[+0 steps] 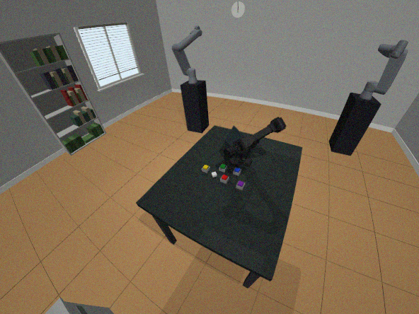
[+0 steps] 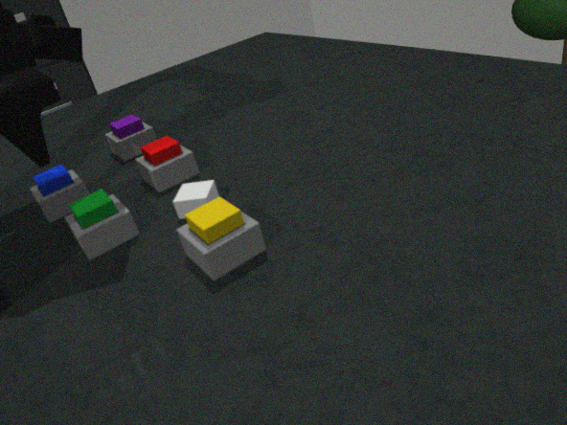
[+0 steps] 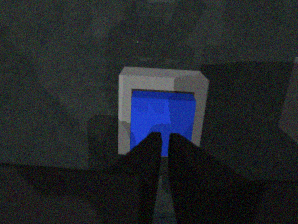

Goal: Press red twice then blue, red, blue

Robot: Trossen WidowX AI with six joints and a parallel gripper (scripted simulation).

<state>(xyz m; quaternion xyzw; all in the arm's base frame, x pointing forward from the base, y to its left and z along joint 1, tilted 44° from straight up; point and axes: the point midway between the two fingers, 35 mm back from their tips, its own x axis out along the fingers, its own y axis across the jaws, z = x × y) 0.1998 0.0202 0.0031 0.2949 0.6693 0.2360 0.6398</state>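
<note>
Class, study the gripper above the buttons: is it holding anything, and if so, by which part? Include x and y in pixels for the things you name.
Nothing is held: the gripper (image 2: pixel 44 162) (image 3: pixel 164 141) is shut, its fingertips over the blue button (image 2: pixel 54 180) (image 3: pixel 150 112) with no object between them.

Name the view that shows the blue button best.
The wrist view: the blue button looms large there, though the gripper's fingers cover its near edge. The exterior view shows its raised cap and base from the side; the top view shows it tiny.

Bookshelf (image 1: pixel 39 85) at far left, beside a blinded window (image 1: pixel 109 54) — round clock (image 1: pixel 238 9) on the far wall.
</note>
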